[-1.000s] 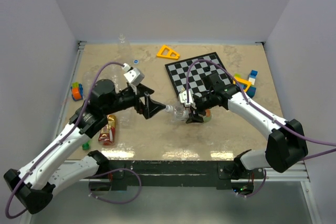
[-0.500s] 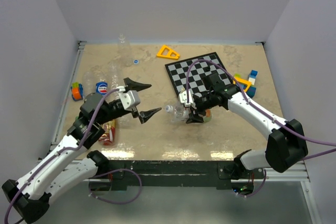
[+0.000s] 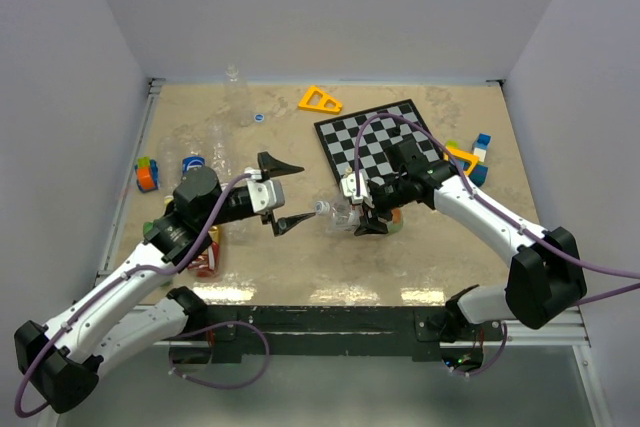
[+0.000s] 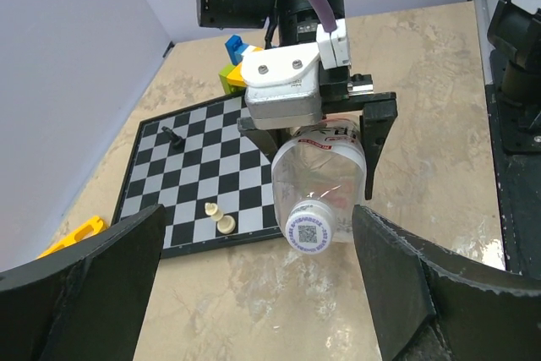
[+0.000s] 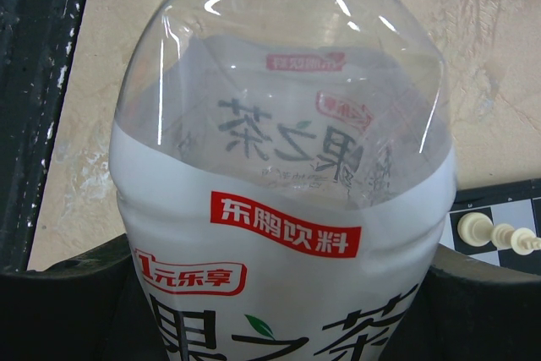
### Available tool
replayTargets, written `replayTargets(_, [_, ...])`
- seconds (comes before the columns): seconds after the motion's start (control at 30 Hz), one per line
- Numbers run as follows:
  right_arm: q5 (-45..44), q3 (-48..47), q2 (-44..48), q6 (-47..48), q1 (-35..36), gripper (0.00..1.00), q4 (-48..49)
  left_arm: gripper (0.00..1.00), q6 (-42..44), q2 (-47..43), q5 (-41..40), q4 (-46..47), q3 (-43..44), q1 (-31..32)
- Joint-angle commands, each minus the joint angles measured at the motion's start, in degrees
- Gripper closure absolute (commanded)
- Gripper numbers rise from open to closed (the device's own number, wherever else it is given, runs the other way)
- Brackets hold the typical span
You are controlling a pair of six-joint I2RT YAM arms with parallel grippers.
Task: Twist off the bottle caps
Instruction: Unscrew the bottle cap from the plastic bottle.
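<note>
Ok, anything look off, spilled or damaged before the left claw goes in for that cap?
Nothing serious. The bottle in the right claw looks undamaged, its cap on, no spill visible. One white chess piece seems to lie toppled at the chessboard edge.

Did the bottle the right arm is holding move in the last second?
No. The bottle stays just off the chessboard's near corner, gripped by the right end effector.

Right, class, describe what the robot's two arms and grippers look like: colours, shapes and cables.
The left arm and right arm have white links, black joints and black bases. A purple cable loops along each. The left gripper and right gripper have black, wedge-shaped fingers. A pale grey block with two screws sits above the right one's fingers.
</note>
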State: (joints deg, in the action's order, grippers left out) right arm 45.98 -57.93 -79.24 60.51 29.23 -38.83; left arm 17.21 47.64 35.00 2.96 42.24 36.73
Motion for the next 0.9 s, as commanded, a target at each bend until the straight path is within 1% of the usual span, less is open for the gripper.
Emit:
replayTargets(0.0, [0.7, -0.9, 0.6, 0.7, 0.0, 0.91, 0.0, 0.05, 2.6, 0.4, 2.5, 2.8, 0.5, -0.3])
replayTargets(0.57, [0.8, -0.9, 0.6, 0.7, 0.0, 0.91, 0.0, 0.05, 3.1, -1.0, 3.0, 2.5, -2.1, -0.3])
replayTargets(0.87, [0.8, -0.8, 0.4, 0.7, 0.0, 0.91, 0.0, 0.05, 3.4, -0.2, 4.8, 2.0, -2.2, -0.3])
